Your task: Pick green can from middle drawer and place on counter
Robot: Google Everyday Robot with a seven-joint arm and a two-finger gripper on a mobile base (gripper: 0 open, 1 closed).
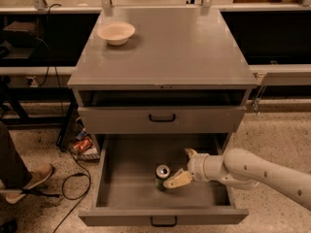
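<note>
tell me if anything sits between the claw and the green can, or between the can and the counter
Nothing visible separates the claw from the green can; it is open right beside the can in the middle drawer. Toward the counter, the upper drawer front juts out above; a bowl sits back-left.

Green can [162, 177] upright in the pulled-out middle drawer [125, 181].
Silver top up; it stands at the tips of the gripper's [176, 168] spread jaws, beside the nearer finger. Counter [184, 47] lies well above the jaws.
</note>
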